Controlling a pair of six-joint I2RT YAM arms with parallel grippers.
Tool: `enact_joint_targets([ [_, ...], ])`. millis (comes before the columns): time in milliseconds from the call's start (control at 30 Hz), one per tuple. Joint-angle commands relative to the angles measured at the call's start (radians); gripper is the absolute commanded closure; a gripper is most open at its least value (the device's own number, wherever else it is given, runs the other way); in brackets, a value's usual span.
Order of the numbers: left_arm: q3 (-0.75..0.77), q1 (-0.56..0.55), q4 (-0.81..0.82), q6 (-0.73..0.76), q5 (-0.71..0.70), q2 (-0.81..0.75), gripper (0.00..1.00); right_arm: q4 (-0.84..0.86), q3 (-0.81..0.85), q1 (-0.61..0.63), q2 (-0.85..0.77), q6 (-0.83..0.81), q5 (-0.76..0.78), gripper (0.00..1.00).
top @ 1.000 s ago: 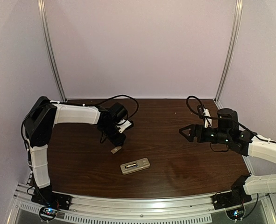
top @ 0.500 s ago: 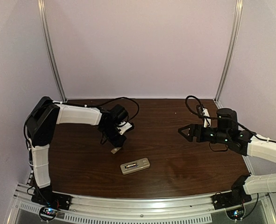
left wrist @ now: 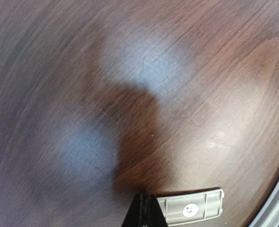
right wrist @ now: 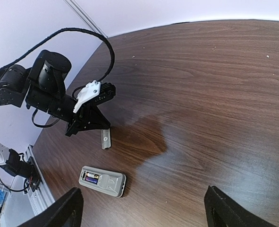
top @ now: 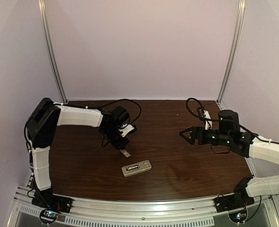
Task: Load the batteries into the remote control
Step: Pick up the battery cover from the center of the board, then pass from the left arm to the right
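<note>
— Since a moment ago the left jaws have closed on that grey cover [top: 125, 152], and it's still down at the table [top: 186, 170], not lifted.

— Right. Nearest us first: where's the remote control [top: 136, 168]?

— Lower middle of the overhead view, flat on the table with its compartment open and facing up. From the right wrist camera it sits low and left, and I can see a battery [right wrist: 91, 178] lying in the slot, blue and yellow on it. Whether both are seated I can't tell from here.

— So the loading looks mostly done?

— That's my read. What's left seems to be the lid. The cover is just above and left of the remote in the overhead view, near it but not touching, pinched by one end between the shut left jaws. The left wrist camera shows it at the bottom edge of its frame.

— And the other arm?

— Farther back, right of centre, the right jaws stand wide open with nothing between them, well apart from the remote and pointing toward it.
</note>
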Motion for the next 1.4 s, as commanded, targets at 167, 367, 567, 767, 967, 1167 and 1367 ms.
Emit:
enact_joint_targets([
  [167, 0.011, 0.004, 0.114, 0.048, 0.096, -0.222, 1.0, 0.054, 0.061, -0.004, 0.069, 0.012, -0.129, 0.18],
  [367, -0.053, 0.001, 0.236, 0.085, 0.174, -0.36, 1.0, 0.226, 0.093, 0.022, 0.199, 0.157, -0.301, 0.24],
  [567, -0.096, -0.036, 0.311, 0.08, 0.2, -0.457, 1.0, 0.393, 0.15, 0.109, 0.314, 0.297, -0.351, 0.27],
  [767, -0.093, -0.084, 0.312, 0.064, 0.153, -0.456, 1.0, 0.471, 0.252, 0.195, 0.431, 0.364, -0.325, 0.34],
  [967, -0.088, -0.108, 0.315, 0.064, 0.138, -0.45, 1.0, 0.447, 0.348, 0.238, 0.53, 0.359, -0.3, 0.45],
  [1167, -0.088, -0.109, 0.321, 0.027, 0.131, -0.448, 1.0, 0.421, 0.386, 0.254, 0.568, 0.349, -0.285, 0.6],
  [1367, -0.088, -0.11, 0.329, 0.021, 0.118, -0.447, 1.0, 0.407, 0.409, 0.263, 0.592, 0.344, -0.299, 0.77],
])
